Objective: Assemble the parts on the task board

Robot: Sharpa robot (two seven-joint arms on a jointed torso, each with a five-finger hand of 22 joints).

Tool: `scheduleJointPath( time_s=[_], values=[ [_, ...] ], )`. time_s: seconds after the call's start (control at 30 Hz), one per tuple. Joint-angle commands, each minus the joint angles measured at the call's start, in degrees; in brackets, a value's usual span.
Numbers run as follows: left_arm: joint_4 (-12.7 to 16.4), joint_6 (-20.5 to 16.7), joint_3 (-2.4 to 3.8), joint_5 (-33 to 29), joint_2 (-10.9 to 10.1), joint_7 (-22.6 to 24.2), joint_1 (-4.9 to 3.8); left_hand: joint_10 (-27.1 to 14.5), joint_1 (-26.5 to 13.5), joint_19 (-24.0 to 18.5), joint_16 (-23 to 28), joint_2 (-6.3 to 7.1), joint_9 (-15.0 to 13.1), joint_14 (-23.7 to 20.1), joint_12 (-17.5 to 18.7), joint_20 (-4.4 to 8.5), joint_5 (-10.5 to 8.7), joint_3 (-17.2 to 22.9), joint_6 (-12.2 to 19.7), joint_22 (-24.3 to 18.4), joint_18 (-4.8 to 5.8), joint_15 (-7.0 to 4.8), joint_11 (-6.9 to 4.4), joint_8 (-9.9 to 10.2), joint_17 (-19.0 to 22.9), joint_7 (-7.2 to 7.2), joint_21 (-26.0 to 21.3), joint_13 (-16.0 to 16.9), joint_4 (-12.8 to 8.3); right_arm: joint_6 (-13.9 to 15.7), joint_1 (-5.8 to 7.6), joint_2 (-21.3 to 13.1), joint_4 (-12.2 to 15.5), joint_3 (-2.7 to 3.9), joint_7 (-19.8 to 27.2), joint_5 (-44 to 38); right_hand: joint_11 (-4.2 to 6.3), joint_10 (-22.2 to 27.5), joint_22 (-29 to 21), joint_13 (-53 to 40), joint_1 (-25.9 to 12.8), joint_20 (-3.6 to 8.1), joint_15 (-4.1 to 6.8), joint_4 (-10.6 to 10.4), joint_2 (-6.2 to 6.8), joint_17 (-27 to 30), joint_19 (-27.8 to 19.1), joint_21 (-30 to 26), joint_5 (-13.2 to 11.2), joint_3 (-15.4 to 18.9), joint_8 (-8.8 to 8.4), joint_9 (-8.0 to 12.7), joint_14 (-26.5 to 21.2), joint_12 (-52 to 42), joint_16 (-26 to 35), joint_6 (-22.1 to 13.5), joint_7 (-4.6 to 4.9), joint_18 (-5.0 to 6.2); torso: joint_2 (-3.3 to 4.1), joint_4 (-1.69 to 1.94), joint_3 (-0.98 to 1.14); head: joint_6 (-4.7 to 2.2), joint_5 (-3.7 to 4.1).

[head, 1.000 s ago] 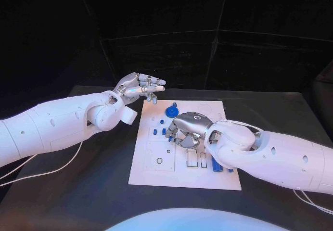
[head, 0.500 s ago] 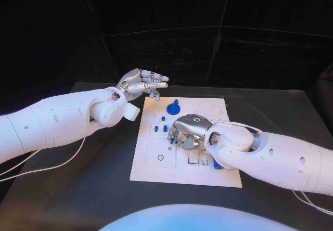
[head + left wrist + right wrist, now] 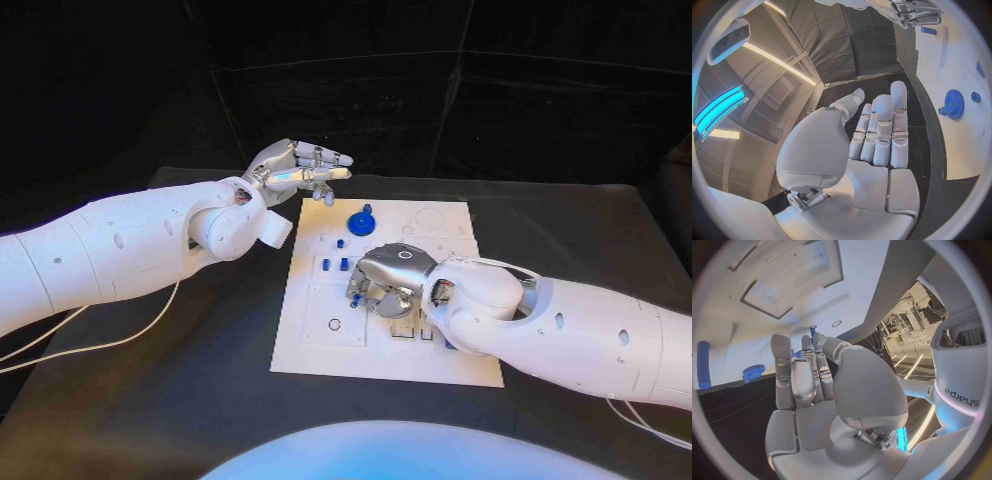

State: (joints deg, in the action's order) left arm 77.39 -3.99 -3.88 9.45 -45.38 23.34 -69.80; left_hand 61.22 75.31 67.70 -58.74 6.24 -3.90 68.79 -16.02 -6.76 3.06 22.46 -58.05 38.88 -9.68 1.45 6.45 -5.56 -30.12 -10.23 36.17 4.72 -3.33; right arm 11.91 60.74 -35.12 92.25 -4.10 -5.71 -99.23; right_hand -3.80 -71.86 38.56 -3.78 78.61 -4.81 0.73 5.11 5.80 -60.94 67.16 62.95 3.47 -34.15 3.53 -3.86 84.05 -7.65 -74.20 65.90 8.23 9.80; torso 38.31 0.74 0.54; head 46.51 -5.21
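The white task board (image 3: 320,340) lies at the centre of the black table (image 3: 173,400), with a blue gear (image 3: 361,223) near its far edge and small blue parts (image 3: 333,265) mid-board. The right hand (image 3: 387,278) hovers over the board's middle, fingers curled downward; whether they grip a part cannot be told. The left hand (image 3: 293,168) is raised beyond the far left corner, fingers extended, holding nothing.

You see two glossy white arms, the left arm (image 3: 116,245) trailing a thin white cable (image 3: 87,352), both ending in silver hands; "sharpa" lettering (image 3: 962,396) marks the body.

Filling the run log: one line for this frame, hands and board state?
left hand: raised off board's far corner, holds nothing | right hand: fingers down over mid task board, grasp unclear | blue gear: on board, untouched
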Motion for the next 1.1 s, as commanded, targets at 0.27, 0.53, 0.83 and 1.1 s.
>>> scheduleJointPath(
  time_s=[0.27,0.53,0.83,1.1],
  values=[
    [0.0,0.3,0.05,-0.3,0.1,0.1,-0.10,-0.3,0.3,-0.2,0.3,-0.37,0.0,-0.4,-0.4,-0.29,-0.06,-0.1,0.0,-0.1,-0.77,-0.01,-0.01,-0.1,0.0,-0.54,-0.3,0.1,-0.3,-1.5,-0.09,0.5,-0.3,-0.18,-0.3,-0.4,-0.07,0.2,-0.1,0.0,-0.6,-0.07,0.26,-0.3,-0.12,0.0,-0.5,0.0,-0.1,0.2,0.23,-0.1,1.6,0.2,-0.4,0.3,0.01,-0.52,-0.01,0.08,-0.04,0.32,-0.12],
    [-0.1,0.4,0.05,-0.3,0.2,0.1,-0.10,-0.4,0.3,-0.2,0.3,-0.37,0.0,-0.4,-0.4,-0.30,-0.06,-0.2,0.0,-0.1,-0.77,0.00,0.00,-0.2,0.1,-0.56,-0.3,0.1,-0.3,-2.0,-0.21,0.9,-0.5,-0.20,-1.2,-1.0,-0.08,0.2,-0.2,0.0,-0.7,-0.08,0.25,-0.3,-0.10,0.1,-0.5,-0.1,-0.1,0.2,0.21,-0.1,1.6,0.2,-0.4,0.2,0.02,-0.49,0.00,0.03,-0.02,0.42,-0.22],
    [-0.2,0.6,0.05,-0.3,0.2,-0.1,-0.10,-0.4,0.3,-0.2,0.3,-0.37,0.0,-0.4,-0.4,-0.30,-0.06,-0.2,0.0,-0.1,-0.77,0.00,0.00,-0.2,0.1,-0.56,-0.3,0.1,-0.3,-2.7,-0.24,1.6,-1.1,-0.23,-1.9,-1.6,-0.51,1.8,-1.1,0.2,-2.1,-0.36,-0.13,-0.6,0.46,0.7,-1.3,-0.7,0.2,1.5,-0.04,0.1,1.4,1.1,-0.3,-1.2,0.39,-0.37,0.00,0.01,-0.03,0.51,-0.27],
    [-0.2,0.7,0.05,-0.3,0.3,-0.3,-0.10,-0.4,0.3,-0.2,0.3,-0.37,0.0,-0.4,-0.4,-0.30,-0.06,-0.2,0.0,-0.1,-0.77,0.00,0.00,-0.2,0.1,-0.56,-0.3,0.1,-0.3,-1.2,-0.25,1.7,-1.4,-0.26,-2.0,-1.6,-2.48,9.5,-4.7,0.2,-3.9,-1.75,-1.74,-1.0,2.33,2.7,-3.2,-3.0,0.4,3.6,-0.04,0.2,0.7,3.9,0.6,-6.0,1.70,0.17,-0.04,0.04,-0.03,0.60,-0.28]
  ],
)
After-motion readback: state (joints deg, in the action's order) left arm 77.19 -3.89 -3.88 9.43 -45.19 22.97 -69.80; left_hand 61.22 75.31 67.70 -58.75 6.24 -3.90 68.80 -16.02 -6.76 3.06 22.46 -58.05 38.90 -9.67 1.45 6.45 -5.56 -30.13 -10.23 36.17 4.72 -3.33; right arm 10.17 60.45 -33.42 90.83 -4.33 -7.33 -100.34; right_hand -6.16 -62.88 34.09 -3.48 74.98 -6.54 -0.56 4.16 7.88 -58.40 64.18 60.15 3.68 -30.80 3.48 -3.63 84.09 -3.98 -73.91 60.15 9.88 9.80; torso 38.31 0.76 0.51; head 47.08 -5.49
